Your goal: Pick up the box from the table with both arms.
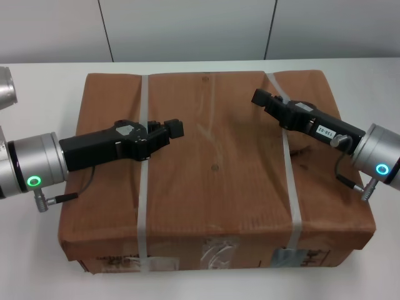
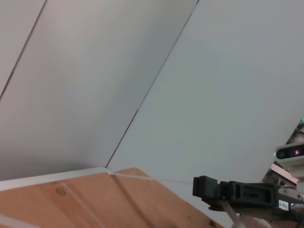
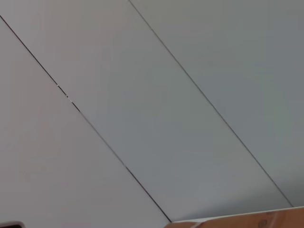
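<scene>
The large brown cardboard box (image 1: pixel 212 162) lies flat on the white table (image 1: pixel 37 250), with tape and labels on its near side. Two white straps bind it, one on the left (image 1: pixel 142 206) and one on the right (image 1: pixel 290 187). My left gripper (image 1: pixel 175 129) reaches in from the left, low over the box top, and crosses the left strap. My right gripper (image 1: pixel 260 97) reaches in from the right, over the box's far right part, and grips the right strap. It also shows in the left wrist view (image 2: pixel 202 186), above the box top (image 2: pixel 95 199). A corner of the box (image 3: pixel 266 222) shows in the right wrist view.
A grey panelled wall (image 1: pixel 187 28) stands behind the table. A silver cylinder (image 1: pixel 6 84) shows at the far left edge. Strips of bare table run along both sides of the box and in front of it.
</scene>
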Controlling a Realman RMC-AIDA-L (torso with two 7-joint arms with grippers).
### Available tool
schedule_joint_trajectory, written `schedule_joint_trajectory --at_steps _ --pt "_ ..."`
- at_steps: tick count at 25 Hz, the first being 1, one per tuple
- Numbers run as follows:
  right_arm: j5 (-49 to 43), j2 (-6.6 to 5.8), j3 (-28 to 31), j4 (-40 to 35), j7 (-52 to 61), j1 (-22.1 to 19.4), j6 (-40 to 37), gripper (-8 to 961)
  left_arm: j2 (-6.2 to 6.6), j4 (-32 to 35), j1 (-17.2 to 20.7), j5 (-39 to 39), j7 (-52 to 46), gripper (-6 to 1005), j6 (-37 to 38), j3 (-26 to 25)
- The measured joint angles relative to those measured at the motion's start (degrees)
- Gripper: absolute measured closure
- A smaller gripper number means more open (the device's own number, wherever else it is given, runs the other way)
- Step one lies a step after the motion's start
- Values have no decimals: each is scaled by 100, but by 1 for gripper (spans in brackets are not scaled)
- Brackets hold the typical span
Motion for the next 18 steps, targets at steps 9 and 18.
schedule_joint_trajectory --at_steps 9,18 --pt "0 0 -8 0 -12 22 25 919 0 0 0 0 11 908 -43 5" --pt "0 0 -8 11 -48 38 128 919 -6 -8 0 5 58 908 -191 27"
